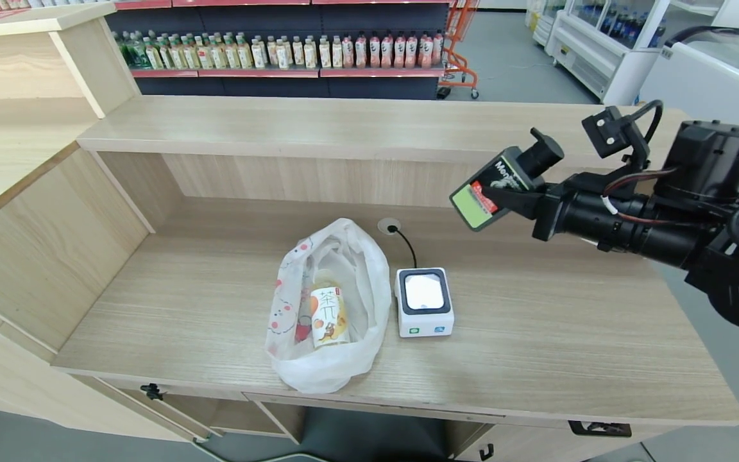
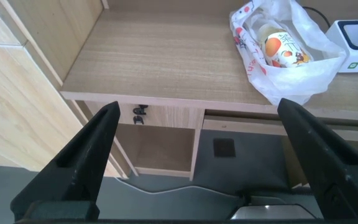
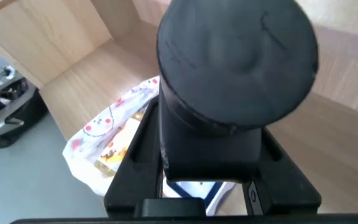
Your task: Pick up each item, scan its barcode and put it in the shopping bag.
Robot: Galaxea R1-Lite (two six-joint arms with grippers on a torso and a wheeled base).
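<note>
- The right claw [image 1: 516, 191] is clenched on a dark flat bottle with a black pump top. It holds the bottle in the air at the right of the head frame, tipped on its side with the green face turned down and toward the middle.
- That tilt probably serves to present a printed side to the scanner [image 1: 424, 301]. The scanner stands on the desk [image 1: 555, 333] with its window facing up, lower and further left than the held bottle, so I judge the scan is not yet done.
- The shopping bag [image 1: 292, 301] lies just beside the scanner on its left. Its mouth gapes open and a bottle [image 1: 330, 317] with an orange label already lies inside, so one item seems finished.
- The left claw [image 2: 199, 109] is released, its jaws wide apart with nothing between them. It hangs well above desk height at the front, out of the way.
- The desk is pale wood with a raised back ledge, and the scanner's cable [image 1: 407, 242] runs into a hole in it.
- Behind the desk are shop shelves [image 1: 280, 54] of bottled drinks.
</note>
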